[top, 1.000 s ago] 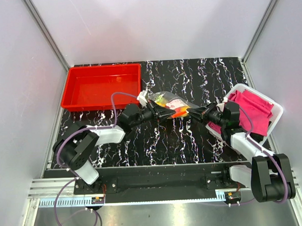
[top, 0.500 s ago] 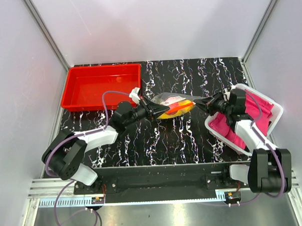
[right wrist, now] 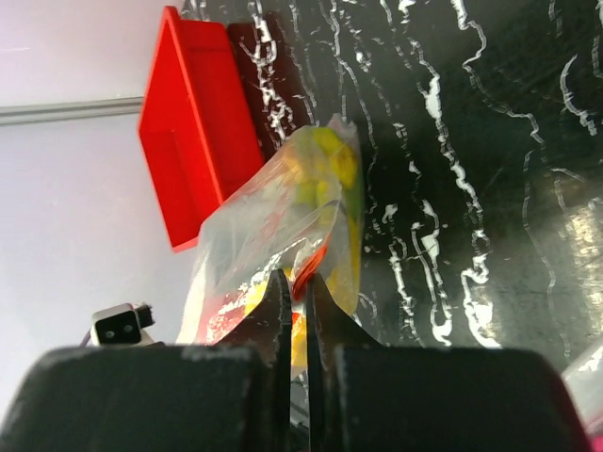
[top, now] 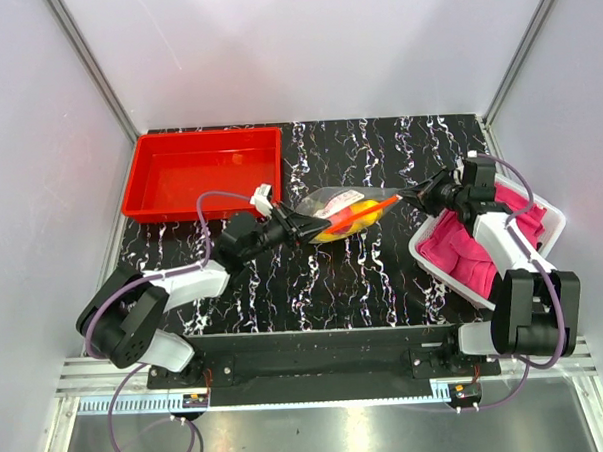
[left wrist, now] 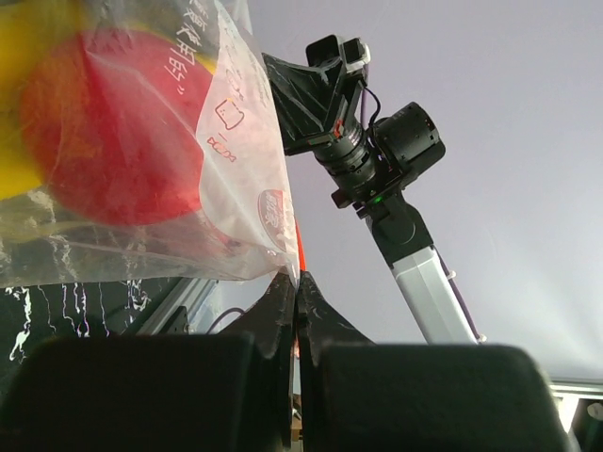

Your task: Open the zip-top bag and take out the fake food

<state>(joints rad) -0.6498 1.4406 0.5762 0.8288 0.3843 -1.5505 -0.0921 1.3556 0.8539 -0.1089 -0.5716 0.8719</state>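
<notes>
At mid-frame, my left gripper (top: pixel 304 227) and right gripper (top: pixel 402 196) each clamped an end of the bag (top: pixel 346 206), stretched between them over the table (top: pixel 384 272). Food (top: pixel 337 227) sat inside; opening looked unfinished, removal not begun.

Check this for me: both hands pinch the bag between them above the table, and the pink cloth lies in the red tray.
Wrong about the cloth. The top external view shows the pink cloth in the white bin on the right, not in the red tray. The rest stands: the left hand and right hand each pinch an end of the bag.
</notes>
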